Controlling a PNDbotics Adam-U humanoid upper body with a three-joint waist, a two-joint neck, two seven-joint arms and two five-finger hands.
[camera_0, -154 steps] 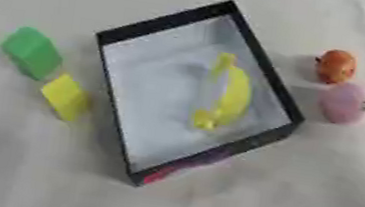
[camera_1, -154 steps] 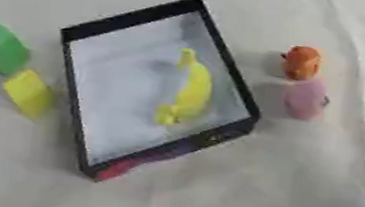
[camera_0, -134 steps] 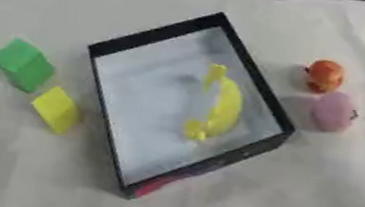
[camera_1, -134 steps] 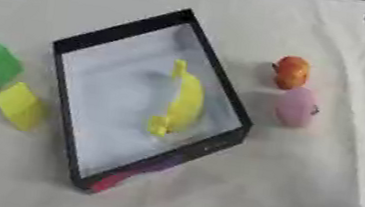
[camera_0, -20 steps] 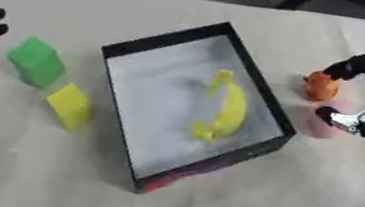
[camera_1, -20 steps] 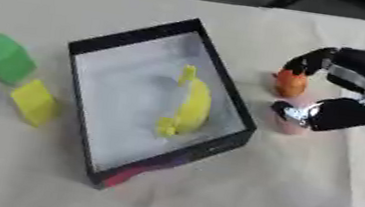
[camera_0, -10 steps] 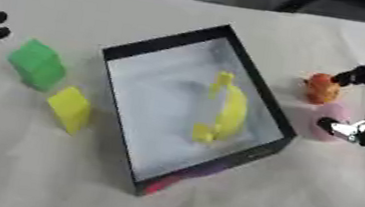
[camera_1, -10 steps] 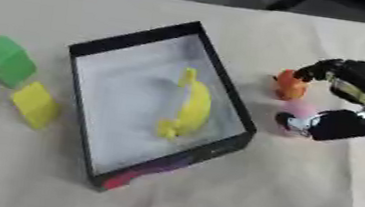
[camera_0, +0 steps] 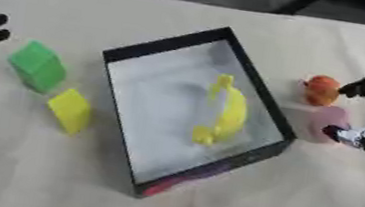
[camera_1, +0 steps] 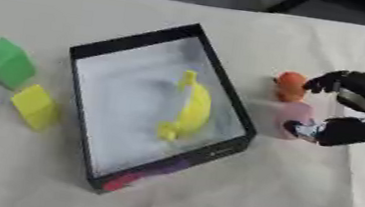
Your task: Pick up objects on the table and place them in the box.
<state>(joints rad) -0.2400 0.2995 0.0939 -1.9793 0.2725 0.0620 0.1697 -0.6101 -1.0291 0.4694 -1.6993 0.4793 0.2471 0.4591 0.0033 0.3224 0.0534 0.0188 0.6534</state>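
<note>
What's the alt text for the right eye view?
The robot's right hand reaches the pink object and orange object beside a black box holding a banana; green and yellow blocks lie left.

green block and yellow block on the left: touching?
Apart. In the right eye view a strip of bare tablecloth shows between the green block and the yellow block; the left eye view shows the same gap.

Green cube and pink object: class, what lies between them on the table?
Between the green cube and the pink object lies the black-walled box, holding a yellow banana; the right eye view shows it.
</note>
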